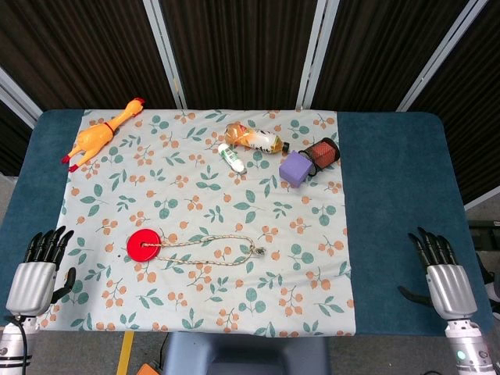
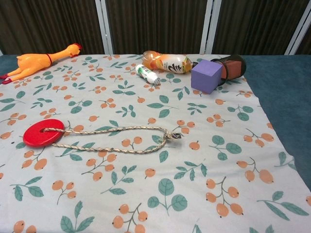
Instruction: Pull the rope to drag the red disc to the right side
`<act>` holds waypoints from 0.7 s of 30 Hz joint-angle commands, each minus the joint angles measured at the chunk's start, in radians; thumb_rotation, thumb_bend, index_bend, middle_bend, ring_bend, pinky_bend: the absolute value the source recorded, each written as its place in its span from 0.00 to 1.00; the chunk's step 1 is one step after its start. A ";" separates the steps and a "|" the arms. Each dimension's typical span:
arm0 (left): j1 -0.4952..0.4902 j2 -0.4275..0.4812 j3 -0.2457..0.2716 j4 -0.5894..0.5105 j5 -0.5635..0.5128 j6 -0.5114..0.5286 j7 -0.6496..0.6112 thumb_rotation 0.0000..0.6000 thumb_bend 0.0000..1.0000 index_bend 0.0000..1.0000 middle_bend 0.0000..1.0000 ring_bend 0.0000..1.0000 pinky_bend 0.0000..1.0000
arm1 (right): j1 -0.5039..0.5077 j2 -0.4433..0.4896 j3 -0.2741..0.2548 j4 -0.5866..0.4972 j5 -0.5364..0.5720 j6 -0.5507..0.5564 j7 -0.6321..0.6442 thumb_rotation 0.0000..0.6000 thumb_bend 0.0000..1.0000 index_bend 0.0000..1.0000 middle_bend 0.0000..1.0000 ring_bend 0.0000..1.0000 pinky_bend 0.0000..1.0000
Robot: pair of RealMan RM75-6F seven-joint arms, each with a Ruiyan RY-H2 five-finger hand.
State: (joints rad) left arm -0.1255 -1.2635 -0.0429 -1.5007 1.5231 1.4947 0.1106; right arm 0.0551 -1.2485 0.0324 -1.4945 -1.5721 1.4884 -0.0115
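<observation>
A red disc [image 1: 143, 245] [image 2: 43, 132] lies flat on the floral cloth [image 1: 203, 305], left of the middle. A beige rope [image 1: 209, 251] [image 2: 114, 137] runs from its centre hole in a loop to a knot with a metal clip [image 1: 257, 251] [image 2: 171, 136]. My left hand [image 1: 37, 274] hovers at the front left corner, fingers spread, holding nothing. My right hand [image 1: 443, 275] is over the blue table at the front right, also open and empty. Neither hand shows in the chest view.
At the back lie a rubber chicken [image 1: 99, 137], an orange bottle [image 1: 254, 138], a small white tube [image 1: 231, 158], a purple cube [image 1: 296, 167] and a dark red-brown object [image 1: 323, 151]. Bare blue table [image 1: 398, 187] flanks the cloth on the right.
</observation>
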 commanded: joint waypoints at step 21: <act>0.030 -0.010 0.000 0.068 -0.050 0.000 -0.037 0.99 0.53 0.00 0.02 0.00 0.04 | 0.720 -0.045 0.201 -0.330 0.397 -0.829 -0.543 1.00 0.00 0.00 0.00 0.00 0.00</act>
State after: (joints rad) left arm -0.0963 -1.2728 -0.0425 -1.4338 1.4732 1.4938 0.0756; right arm 0.7146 -1.2449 0.2283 -1.8175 -1.2712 0.7342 -0.4918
